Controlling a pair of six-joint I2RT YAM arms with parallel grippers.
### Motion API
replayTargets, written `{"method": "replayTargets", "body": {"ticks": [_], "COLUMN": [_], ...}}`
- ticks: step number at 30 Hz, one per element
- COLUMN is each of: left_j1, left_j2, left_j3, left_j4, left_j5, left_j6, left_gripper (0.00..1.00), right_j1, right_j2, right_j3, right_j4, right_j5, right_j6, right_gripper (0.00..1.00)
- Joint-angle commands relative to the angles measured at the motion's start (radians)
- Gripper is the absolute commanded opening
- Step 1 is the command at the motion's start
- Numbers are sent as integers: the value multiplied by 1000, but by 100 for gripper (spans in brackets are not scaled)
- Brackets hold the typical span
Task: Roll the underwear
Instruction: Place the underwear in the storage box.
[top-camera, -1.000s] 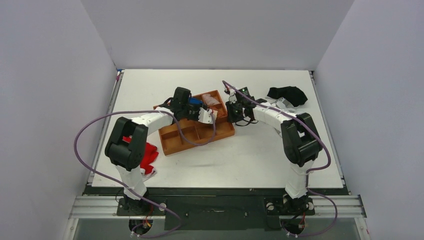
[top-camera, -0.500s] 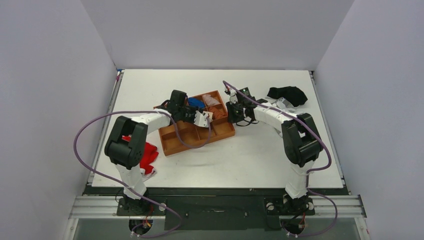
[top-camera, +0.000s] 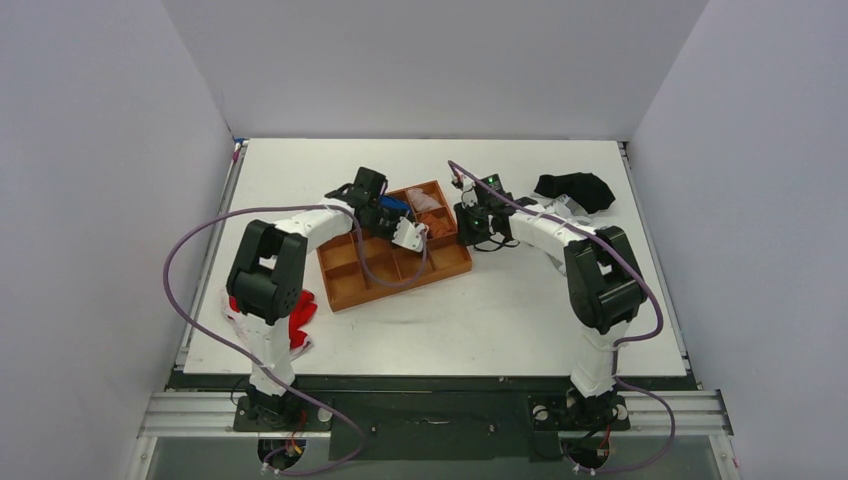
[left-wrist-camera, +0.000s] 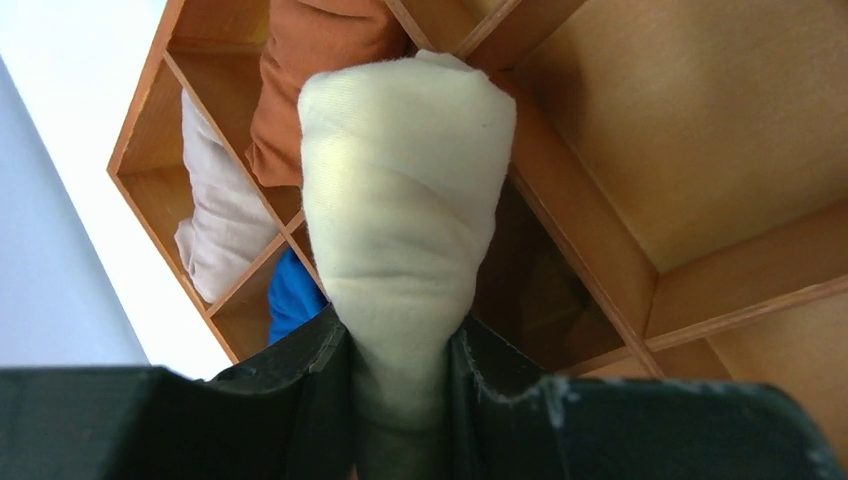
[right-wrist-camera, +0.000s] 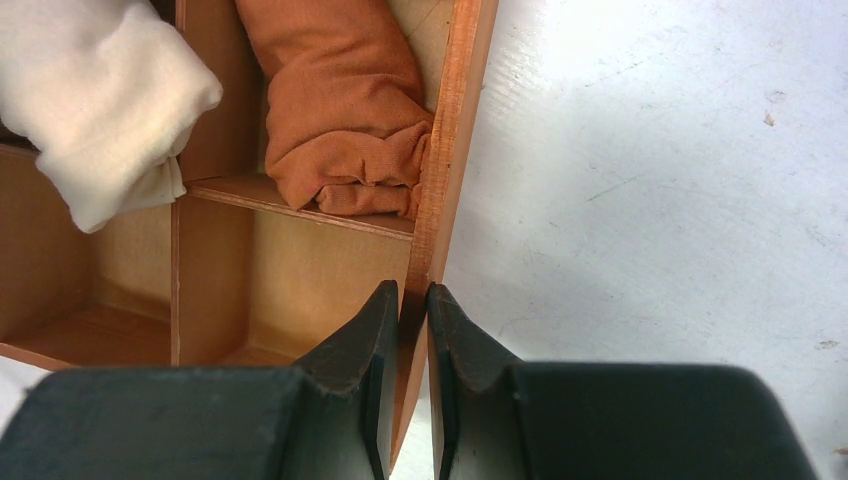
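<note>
The underwear (left-wrist-camera: 405, 190) is a tight cream roll, and my left gripper (left-wrist-camera: 400, 335) is shut on its near end. It hangs above the wooden divider box (left-wrist-camera: 590, 240), over the middle compartments. From above, the roll (top-camera: 408, 233) shows as a pale lump at the left gripper (top-camera: 398, 228). My right gripper (right-wrist-camera: 412, 295) is shut on the box's right wall (right-wrist-camera: 450, 150), one finger inside and one outside. The underwear (right-wrist-camera: 90, 100) also shows at the upper left of the right wrist view.
The box (top-camera: 400, 285) holds an orange roll (right-wrist-camera: 340, 110), a pale pink roll (left-wrist-camera: 225, 215) and a blue one (left-wrist-camera: 295, 295). A red garment (top-camera: 298, 310) lies by the left arm's base. A dark garment (top-camera: 575, 188) lies at the back right.
My left arm has swung its elbow to the right and turned its wrist, keeping the roll over the box. The right gripper has stayed on the box wall.
</note>
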Motion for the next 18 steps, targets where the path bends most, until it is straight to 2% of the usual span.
{"method": "replayTargets", "body": {"ticks": [1, 11, 18], "left_j1": [-27, -50, -60], "left_j2": [96, 191, 250], "left_j3": [129, 227, 307], "left_j4": [-295, -463, -521], "left_j5": [-66, -124, -140], "left_j6": [88, 141, 148], "left_gripper": [0, 0, 0], "right_j1": [-18, -32, -32], "right_j2": [-34, -30, -35], "right_j3": [2, 11, 10], "right_j4": [-54, -62, -72], "right_j5": [-31, -52, -81], "right_j6": [-21, -16, -13], "right_gripper": [0, 0, 0]}}
